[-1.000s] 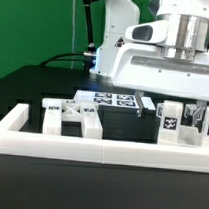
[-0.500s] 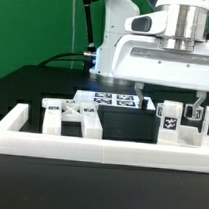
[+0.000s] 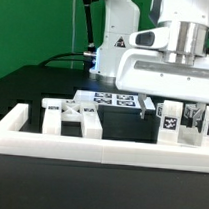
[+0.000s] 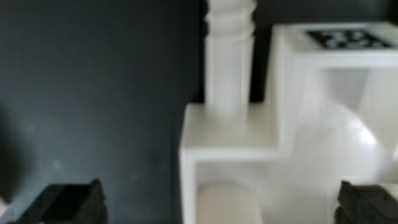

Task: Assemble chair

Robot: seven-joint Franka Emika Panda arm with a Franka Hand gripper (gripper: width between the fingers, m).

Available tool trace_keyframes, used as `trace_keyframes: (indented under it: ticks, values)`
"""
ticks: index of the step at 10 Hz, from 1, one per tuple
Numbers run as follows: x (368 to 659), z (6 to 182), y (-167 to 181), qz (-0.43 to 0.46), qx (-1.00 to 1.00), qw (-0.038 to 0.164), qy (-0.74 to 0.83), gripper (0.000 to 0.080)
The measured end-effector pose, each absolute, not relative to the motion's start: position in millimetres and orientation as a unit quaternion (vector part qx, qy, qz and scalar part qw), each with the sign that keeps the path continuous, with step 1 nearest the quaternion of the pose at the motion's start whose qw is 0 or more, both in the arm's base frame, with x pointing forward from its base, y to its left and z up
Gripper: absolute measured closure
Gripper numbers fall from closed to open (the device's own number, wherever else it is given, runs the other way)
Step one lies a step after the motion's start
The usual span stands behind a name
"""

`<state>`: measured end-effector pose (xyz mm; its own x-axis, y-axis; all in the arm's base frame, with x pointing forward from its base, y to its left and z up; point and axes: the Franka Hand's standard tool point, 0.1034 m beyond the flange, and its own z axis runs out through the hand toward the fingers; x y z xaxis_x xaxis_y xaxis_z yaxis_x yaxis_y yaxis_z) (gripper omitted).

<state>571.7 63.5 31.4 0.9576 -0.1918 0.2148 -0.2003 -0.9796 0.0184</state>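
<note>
Loose white chair parts with black-and-white tags stand behind the white border frame (image 3: 100,142). A crossed piece (image 3: 72,116) is at the exterior view's left, and two tagged blocks (image 3: 170,121) stand at the right. My gripper (image 3: 170,109) hangs open just above those right-hand blocks. In the wrist view a white stepped block (image 4: 240,140) with a thin upright rod (image 4: 231,50) lies between my fingertips (image 4: 71,200), beside a tagged piece (image 4: 342,40). The gripper (image 4: 217,205) holds nothing, and both fingers stand apart from the block.
A flat white marker board (image 3: 115,98) lies on the black table behind the parts. The border frame runs along the front and turns back at the left. A green wall and the arm's base stand at the back.
The hand rose slightly half a second ago and has now come down lower over the right-hand blocks. The jaws stayed open and the parts have not moved.
</note>
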Motion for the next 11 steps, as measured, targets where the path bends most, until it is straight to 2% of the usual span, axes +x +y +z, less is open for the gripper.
trace_keyframes:
  ticks: [6,8,9,10,11]
  values:
    - [571.1,17.1,59.3,0.100,0.990,0.028,-0.096,0.0150]
    - [571.0,16.9,58.6,0.100,0.990,0.028,-0.097,0.0417]
    - [571.5,17.4,58.6,0.101,0.990,0.028,-0.097,0.0417]
    - [571.5,17.4,58.6,0.101,0.990,0.028,-0.097,0.0471]
    - [571.6,17.4,58.6,0.101,0.990,0.028,-0.097,0.0471]
